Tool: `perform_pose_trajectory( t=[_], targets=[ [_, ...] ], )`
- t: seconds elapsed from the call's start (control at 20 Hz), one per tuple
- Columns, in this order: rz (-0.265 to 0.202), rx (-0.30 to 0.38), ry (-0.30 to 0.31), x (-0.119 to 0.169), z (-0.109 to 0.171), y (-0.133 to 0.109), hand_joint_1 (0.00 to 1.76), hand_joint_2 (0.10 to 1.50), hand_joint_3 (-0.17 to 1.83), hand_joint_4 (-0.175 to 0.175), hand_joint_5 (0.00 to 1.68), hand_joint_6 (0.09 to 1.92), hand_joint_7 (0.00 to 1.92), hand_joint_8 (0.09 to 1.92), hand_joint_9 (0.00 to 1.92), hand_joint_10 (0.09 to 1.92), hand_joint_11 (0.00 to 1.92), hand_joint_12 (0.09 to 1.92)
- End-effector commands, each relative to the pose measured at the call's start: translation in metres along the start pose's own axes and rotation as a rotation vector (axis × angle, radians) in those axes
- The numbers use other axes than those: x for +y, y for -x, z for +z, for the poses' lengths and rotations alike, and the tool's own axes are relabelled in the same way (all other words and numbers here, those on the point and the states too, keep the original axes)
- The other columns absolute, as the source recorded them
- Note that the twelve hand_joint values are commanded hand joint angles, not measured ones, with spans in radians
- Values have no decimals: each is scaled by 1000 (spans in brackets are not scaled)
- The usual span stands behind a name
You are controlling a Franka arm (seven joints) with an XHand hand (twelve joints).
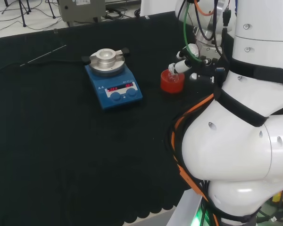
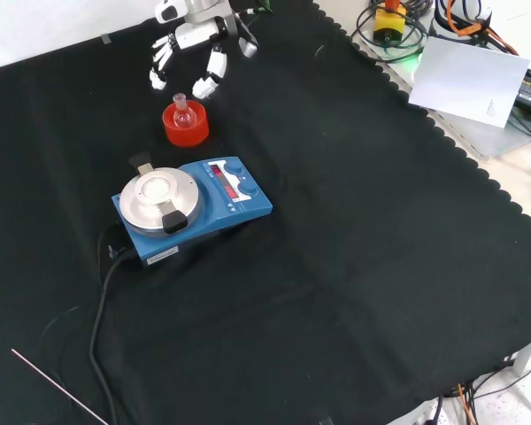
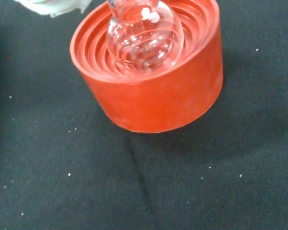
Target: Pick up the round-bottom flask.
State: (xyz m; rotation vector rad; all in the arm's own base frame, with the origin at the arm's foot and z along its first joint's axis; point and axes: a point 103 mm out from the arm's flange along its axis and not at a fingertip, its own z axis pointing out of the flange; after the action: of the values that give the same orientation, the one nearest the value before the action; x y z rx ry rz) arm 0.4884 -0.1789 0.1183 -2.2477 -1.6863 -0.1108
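A small clear round-bottom flask (image 3: 144, 36) sits upright in a red ribbed ring stand (image 3: 153, 96) on the black cloth. In the front view the flask (image 2: 183, 111) and stand (image 2: 186, 128) lie just beyond the blue hotplate. The black and white hand (image 2: 195, 40) hovers above and behind the stand, fingers spread and pointing down, apart from the flask. In the head view the hand (image 1: 186, 61) is just right of the stand (image 1: 172, 82), with a fingertip close to the flask's neck (image 1: 170, 70). It holds nothing.
A blue hotplate stirrer (image 2: 190, 208) with a round metal top stands near the stand, its black cable (image 2: 102, 310) trailing toward the front. A thin rod (image 2: 57, 385) lies on the cloth at the front left. The arm's white links (image 1: 245, 117) fill the head view's right.
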Motion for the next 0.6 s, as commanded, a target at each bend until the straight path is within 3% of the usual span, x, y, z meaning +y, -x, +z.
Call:
perform_pose_trajectory(
  t=[0.05,0.6],
  targets=[
    [-16,7,7,2,6,1,711,595,609,-24,609,131,362,640,466,642,89,1349],
    [-29,5,16,6,17,0,727,593,600,-23,603,151,365,636,469,635,90,1349]
  ],
)
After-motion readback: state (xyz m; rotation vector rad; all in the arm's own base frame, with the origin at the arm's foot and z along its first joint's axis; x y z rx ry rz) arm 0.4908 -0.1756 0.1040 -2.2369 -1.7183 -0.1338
